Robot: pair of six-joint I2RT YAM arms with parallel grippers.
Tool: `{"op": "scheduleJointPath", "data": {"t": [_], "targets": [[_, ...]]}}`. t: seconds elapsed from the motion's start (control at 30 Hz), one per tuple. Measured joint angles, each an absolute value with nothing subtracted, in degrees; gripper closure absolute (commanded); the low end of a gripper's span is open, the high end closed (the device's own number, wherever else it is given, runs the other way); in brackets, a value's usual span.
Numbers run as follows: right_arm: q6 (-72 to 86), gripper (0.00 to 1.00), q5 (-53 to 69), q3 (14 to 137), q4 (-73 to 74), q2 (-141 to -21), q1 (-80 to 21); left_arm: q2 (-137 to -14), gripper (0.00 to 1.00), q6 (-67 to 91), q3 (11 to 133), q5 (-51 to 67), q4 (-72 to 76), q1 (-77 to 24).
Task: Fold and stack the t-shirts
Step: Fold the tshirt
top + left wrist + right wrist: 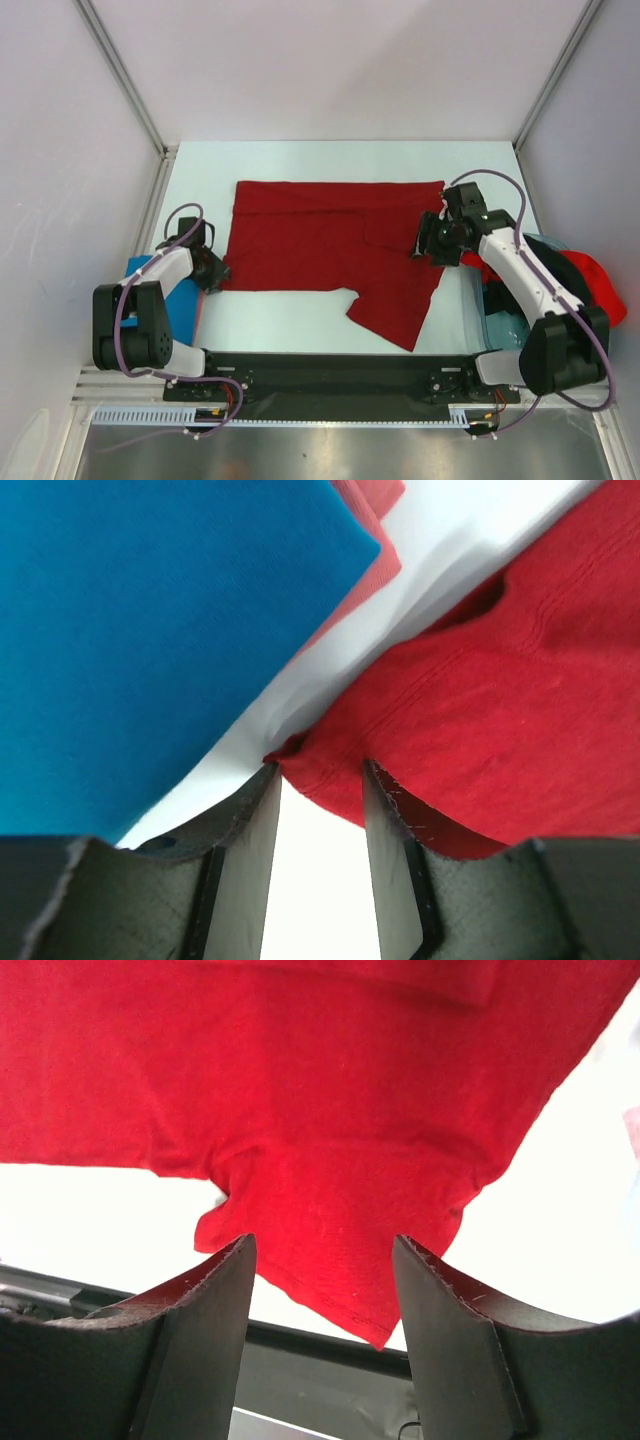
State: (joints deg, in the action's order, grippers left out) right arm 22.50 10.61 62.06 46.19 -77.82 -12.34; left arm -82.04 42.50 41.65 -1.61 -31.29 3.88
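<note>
A dark red t-shirt (320, 245) lies spread flat across the middle of the table, one sleeve pointing toward the near edge. My left gripper (212, 268) is low at its near-left corner. In the left wrist view the hem of the red t-shirt (500, 680) reaches in between the tips of the left gripper (320, 770), whose jaws stand apart with bare table between them. My right gripper (428, 243) hovers over the shirt's right edge. From the right wrist, the right gripper (325, 1250) is open above the red t-shirt (320, 1110) and holds nothing.
A folded bright blue t-shirt (165, 295) (150, 630) lies at the left edge on a lighter red one (375, 540). At the right edge is a pale blue (500, 322) see-through tub of black and red shirts. The black base rail (330, 375) runs along the near edge.
</note>
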Motion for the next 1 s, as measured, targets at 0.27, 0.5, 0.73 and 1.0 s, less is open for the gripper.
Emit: {"op": "scheduleJointPath", "data": {"t": [0.27,0.5,0.73,1.0], "targets": [[23.6,0.36,13.4,54.8,46.5,-70.4,-12.4,-82.5,0.62,44.4,41.8,-2.6,-30.1,3.9],[26.2,0.37,16.6,44.2,47.3,-69.5,-12.5,-81.3,0.53,44.5,40.6,-2.9,-28.6,3.9],[28.9,0.37,19.3,42.0,45.7,-69.1,-12.6,-79.0,0.53,43.4,38.9,-4.2,-28.6,3.8],[32.0,0.37,18.9,39.9,44.0,-68.5,-12.6,-81.4,0.83,41.5,40.6,-4.1,-29.4,4.2]]}}
